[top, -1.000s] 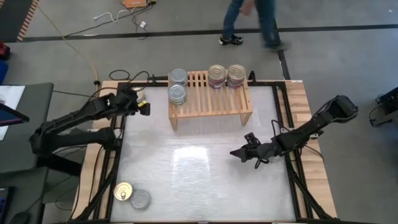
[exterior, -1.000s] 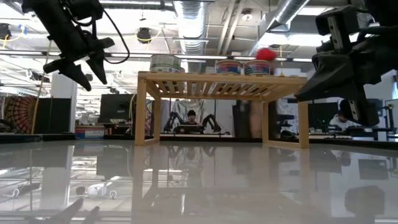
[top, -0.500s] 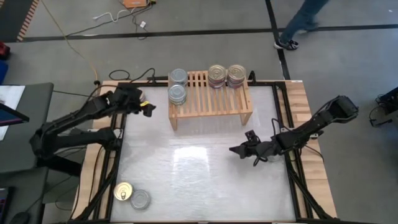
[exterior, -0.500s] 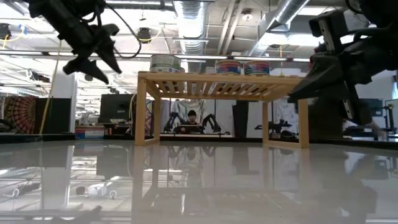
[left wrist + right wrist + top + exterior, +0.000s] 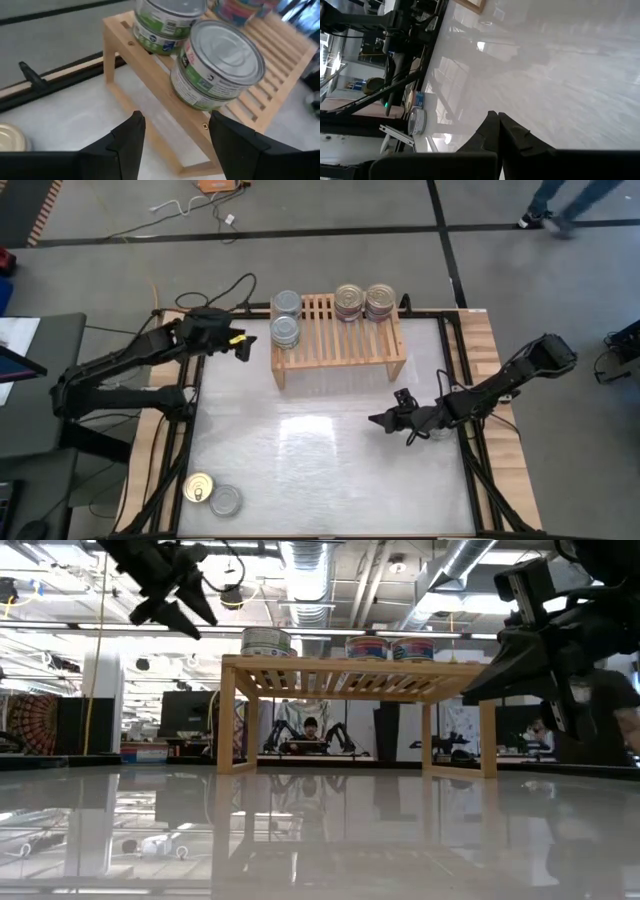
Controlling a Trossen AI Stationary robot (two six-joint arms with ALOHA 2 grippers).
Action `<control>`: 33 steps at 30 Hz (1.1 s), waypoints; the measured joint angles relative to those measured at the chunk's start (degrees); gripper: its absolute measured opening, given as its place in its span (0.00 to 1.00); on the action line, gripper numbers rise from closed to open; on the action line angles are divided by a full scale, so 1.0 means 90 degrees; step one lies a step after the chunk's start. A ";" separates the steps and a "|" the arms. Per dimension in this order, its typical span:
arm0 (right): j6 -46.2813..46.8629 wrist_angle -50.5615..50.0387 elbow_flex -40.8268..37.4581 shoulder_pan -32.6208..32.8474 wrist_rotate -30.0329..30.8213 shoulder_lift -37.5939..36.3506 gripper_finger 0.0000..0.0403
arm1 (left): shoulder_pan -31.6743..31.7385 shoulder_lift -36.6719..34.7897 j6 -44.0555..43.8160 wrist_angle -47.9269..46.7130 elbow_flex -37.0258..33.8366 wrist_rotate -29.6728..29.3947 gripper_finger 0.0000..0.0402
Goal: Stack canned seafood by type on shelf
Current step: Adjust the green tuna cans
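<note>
Left gripper (image 5: 241, 345), jaws apart and empty, has swung toward shelf (image 5: 340, 350) where 4 tin stacks (image 5: 285, 330) sit; right gripper (image 5: 376, 421) clenched mid-table; at least 3 tins (image 5: 212, 494) remain unshelved.

The shelf (image 5: 337, 340) is pale bare wood, matt, with slats on top. Tins on the shelf (image 5: 218, 65) are shiny metal with glossy paper labels. The desk (image 5: 320, 470) under the shelf is smooth and glossy white, mirror-like down low. Both hands look matt black plastic.
</note>
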 joint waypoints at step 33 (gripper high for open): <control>-0.0468 -0.0040 -0.0002 -0.0132 -0.0185 -0.0002 0.07 | -0.0928 0.3233 -0.0103 -0.0856 0.2002 -0.0752 0.49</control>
